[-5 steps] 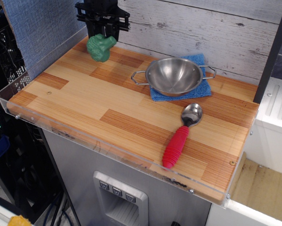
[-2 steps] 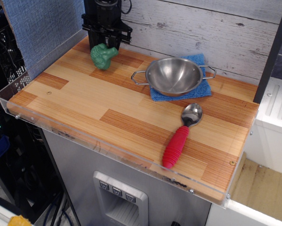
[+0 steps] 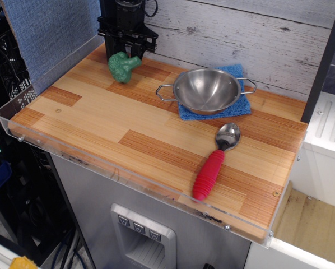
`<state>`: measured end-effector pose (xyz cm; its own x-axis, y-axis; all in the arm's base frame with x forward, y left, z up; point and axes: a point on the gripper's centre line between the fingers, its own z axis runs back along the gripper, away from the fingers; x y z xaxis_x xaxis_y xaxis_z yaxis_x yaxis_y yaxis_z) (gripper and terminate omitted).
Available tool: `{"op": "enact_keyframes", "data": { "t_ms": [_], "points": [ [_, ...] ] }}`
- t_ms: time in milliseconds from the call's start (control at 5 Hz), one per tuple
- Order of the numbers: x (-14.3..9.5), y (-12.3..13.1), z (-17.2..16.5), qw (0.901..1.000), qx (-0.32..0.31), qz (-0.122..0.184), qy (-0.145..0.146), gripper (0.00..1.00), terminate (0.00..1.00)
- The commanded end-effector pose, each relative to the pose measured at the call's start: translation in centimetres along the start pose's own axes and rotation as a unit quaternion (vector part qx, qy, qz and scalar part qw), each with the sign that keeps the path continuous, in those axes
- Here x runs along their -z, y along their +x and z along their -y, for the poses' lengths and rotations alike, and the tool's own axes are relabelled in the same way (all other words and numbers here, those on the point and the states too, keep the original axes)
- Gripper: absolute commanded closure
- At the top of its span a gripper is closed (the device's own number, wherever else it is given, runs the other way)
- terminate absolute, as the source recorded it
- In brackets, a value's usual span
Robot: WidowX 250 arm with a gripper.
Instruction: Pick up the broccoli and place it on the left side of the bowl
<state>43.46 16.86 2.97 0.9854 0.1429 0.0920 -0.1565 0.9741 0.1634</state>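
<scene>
The small dark-green plastic broccoli (image 3: 123,66), bumpy head and short thick stem, sits low at the far left of the striped wooden tabletop (image 3: 128,129), at or just above the boards, directly under the black gripper (image 3: 128,49) that hangs down in front of the grey plank wall. The fingers stand close on either side of the toy's upper part, but their dark shapes merge with its top, so I cannot tell whether the claw is clenched on it or has let go. The shiny round stainless-steel bowl (image 3: 206,91) with thin wire loop handles rests on a folded blue cloth (image 3: 237,107) toward the back right, well apart from the broccoli, with bare wood between them. That spot puts the toy on the bowl's left side, which suits the task, and the low height suggests a gentle set-down, not a drop. A metal spoon with a red ribbed handle (image 3: 215,163) lies nearer the front edge, clear of both. A clean vertical retreat would seem wise, since a toy this light could tip if brushed.
</scene>
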Motion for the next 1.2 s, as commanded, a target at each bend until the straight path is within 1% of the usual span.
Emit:
{"op": "enact_keyframes", "data": {
  "t_ms": [0, 200, 400, 600, 800, 1000],
  "points": [
    [-5.5, 0.2, -2.1, 0.9990, 0.000, 0.045, 0.001, 0.00, 0.00],
    [-8.5, -0.7, -3.5, 0.9981, -0.014, 0.058, -0.016, 0.00, 0.00],
    [-10.5, -1.8, -4.4, 0.9971, -0.028, 0.067, -0.023, 0.00, 0.00],
    [-11.9, -3.0, -4.1, 0.9966, -0.023, 0.073, -0.033, 0.00, 0.00],
    [-12.4, -4.3, -3.2, 0.9968, -0.006, 0.061, -0.051, 0.00, 0.00],
    [-12.4, -5.8, -1.4, 0.9971, 0.017, 0.043, -0.060, 0.00, 0.00]
  ]
}}
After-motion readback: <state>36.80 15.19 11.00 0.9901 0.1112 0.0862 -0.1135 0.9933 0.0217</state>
